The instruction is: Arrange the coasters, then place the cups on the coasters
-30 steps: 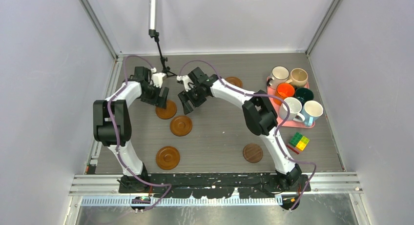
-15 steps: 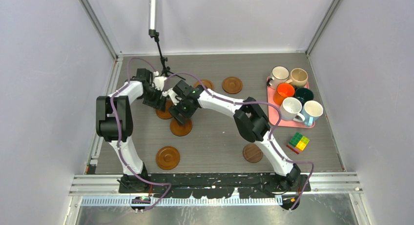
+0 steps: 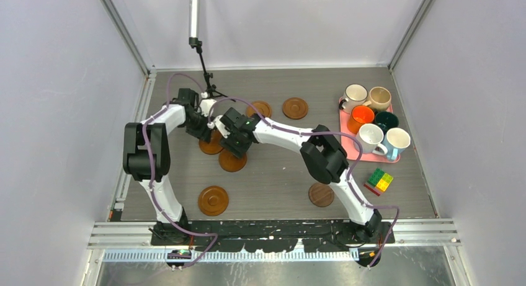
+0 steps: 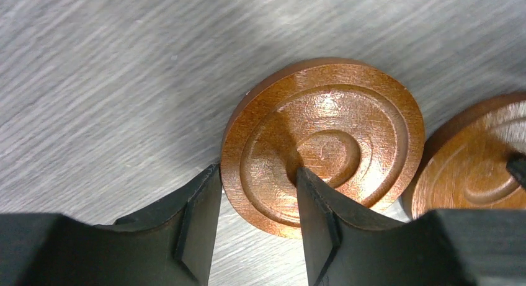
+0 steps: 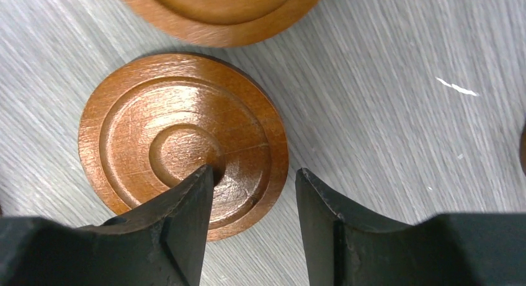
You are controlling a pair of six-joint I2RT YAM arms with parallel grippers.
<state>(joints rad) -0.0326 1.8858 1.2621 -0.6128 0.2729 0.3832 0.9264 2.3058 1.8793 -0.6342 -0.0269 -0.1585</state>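
Note:
Six brown coasters lie on the table. My left gripper (image 4: 257,174) is closing on the rim of one ringed coaster (image 4: 347,112), one finger outside the edge and one in its centre hollow; from above it is the coaster (image 3: 211,144). My right gripper (image 5: 255,172) is open astride the rim of the neighbouring coaster (image 5: 155,131), left finger in the centre, right finger clear of the edge. The other coasters sit at the front left (image 3: 213,200), the back (image 3: 260,107) (image 3: 295,107), and a darker flat one (image 3: 320,195). The cups (image 3: 370,137) stand on the pink tray.
The pink tray (image 3: 356,154) with the mugs is at the right edge. Coloured toy bricks (image 3: 379,180) lie in front of it. A black camera pole (image 3: 203,66) stands at the back, just behind both wrists. The two arms nearly touch at mid-left.
The right gripper swung left and down onto the middle coaster, uncovering a back coaster, and its jaws narrowed. The left gripper narrowed over its coaster's rim.

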